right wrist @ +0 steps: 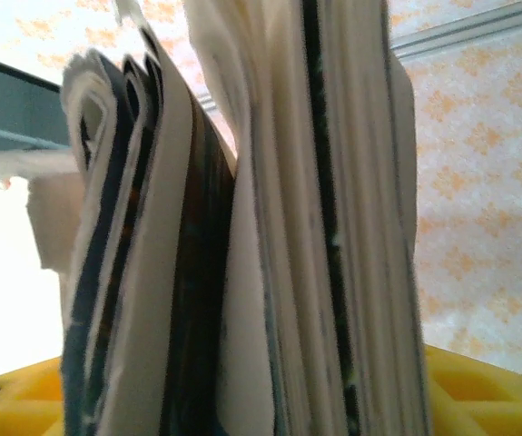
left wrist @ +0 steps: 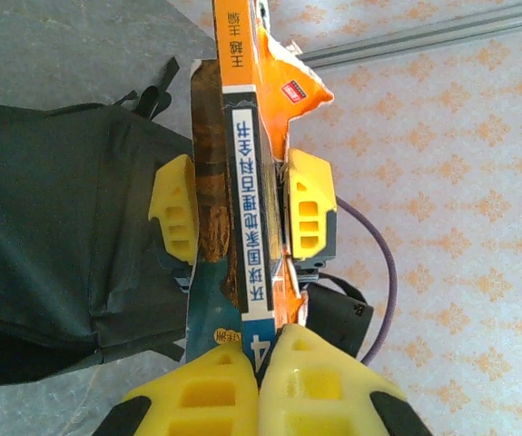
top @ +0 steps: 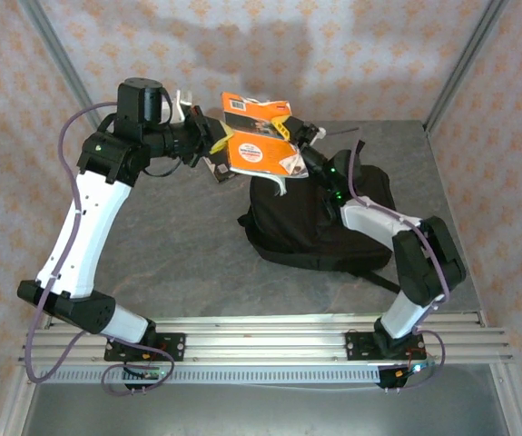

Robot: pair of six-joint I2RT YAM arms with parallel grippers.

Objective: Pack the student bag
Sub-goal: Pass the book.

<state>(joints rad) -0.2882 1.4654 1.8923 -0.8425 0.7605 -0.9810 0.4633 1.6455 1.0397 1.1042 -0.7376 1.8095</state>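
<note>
Student bag, one; book stack, one

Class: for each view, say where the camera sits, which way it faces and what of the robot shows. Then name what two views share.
Top external: above and behind the arms, looking down on the table; both arms show, the right one holding books up by the student bag.
Left wrist: on the left arm, looking along the left tool, shut in front of the books; the right tool flanks them.
Right wrist: on the right arm, facing the books' page edges close up; its yellow fingers show.
Shared: the books, in all three.
</note>
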